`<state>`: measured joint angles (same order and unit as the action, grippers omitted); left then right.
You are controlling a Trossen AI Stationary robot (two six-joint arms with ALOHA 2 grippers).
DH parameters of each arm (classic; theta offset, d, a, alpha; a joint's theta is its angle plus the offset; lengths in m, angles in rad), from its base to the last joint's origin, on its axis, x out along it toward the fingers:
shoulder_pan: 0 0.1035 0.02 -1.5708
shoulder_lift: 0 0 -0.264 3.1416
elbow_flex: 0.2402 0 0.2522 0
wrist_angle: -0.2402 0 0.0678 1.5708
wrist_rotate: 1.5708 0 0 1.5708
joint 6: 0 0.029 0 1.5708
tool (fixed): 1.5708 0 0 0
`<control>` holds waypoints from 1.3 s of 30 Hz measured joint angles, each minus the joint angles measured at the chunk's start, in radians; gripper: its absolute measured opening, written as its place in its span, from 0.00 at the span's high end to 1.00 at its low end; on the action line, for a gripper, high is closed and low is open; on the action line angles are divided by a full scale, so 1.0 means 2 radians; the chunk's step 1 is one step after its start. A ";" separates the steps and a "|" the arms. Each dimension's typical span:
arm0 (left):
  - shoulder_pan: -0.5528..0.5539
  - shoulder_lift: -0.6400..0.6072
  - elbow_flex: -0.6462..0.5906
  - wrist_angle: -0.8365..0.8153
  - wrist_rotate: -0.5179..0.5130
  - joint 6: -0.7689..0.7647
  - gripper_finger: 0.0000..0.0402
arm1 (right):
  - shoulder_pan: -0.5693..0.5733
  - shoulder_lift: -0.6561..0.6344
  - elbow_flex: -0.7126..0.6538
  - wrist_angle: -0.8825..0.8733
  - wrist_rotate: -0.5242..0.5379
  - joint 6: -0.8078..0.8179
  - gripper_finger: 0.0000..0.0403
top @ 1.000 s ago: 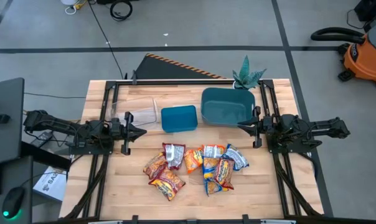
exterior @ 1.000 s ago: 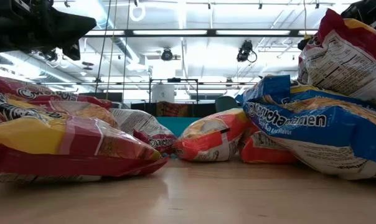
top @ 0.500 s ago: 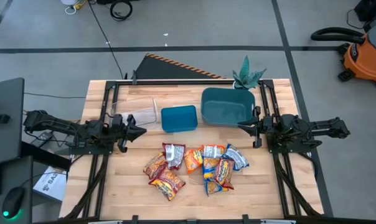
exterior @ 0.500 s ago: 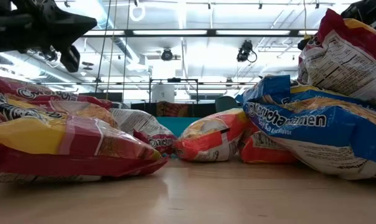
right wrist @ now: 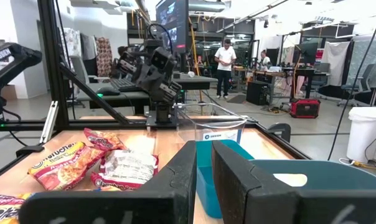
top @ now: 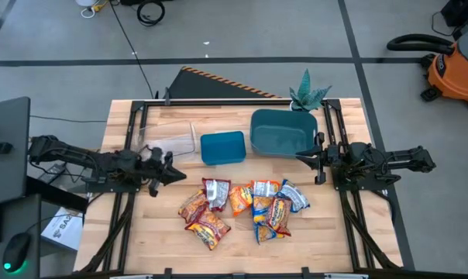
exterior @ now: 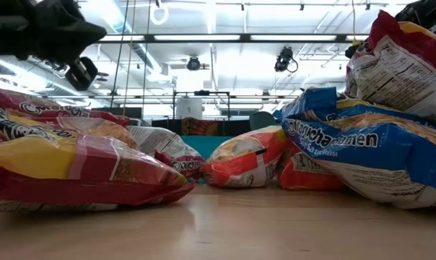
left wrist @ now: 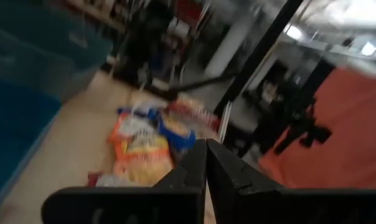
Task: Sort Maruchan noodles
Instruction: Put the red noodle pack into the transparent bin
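A: Where are the Maruchan noodles (top: pixel 242 208)?
B: Heaped loose on the table (top: pixel 335 232), nearer than the small teal bin (top: pixel 222 147).
A: Grippers?
B: Left gripper (top: pixel 174 173) left of that bin, fingers pressed together. Right gripper (top: pixel 301 157) right of it, fingers narrowly parted, empty.

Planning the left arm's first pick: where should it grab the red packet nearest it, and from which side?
Probably the red packet at the pile's left edge: take its free left edge from above, since it lies flat and other packets crowd its right. The left claw hangs just up-left of it.
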<state>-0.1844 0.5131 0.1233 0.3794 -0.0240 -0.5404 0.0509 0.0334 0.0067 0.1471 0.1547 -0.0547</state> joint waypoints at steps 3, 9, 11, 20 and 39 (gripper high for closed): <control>-0.002 0.040 0.031 -0.050 0.034 0.001 0.97 | 0.000 0.000 0.000 0.001 0.000 0.000 0.86; -0.045 0.111 0.061 -0.061 0.097 -0.029 0.97 | 0.000 0.000 0.000 0.004 0.000 0.000 0.86; -0.067 0.129 0.072 -0.070 0.097 -0.047 0.97 | 0.000 0.000 0.000 0.004 0.000 0.000 0.86; -0.178 0.219 0.180 -0.200 -0.012 -0.065 0.98 | 0.000 0.000 0.000 0.004 0.000 0.000 0.86; -0.312 0.503 0.461 -0.587 -0.144 -0.179 0.94 | 0.000 0.000 0.000 0.004 0.000 0.000 0.86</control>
<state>-0.8089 1.5182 1.0463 -0.7941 -0.3115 -0.8980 0.0509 0.0334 0.0064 0.1558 0.1547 -0.0547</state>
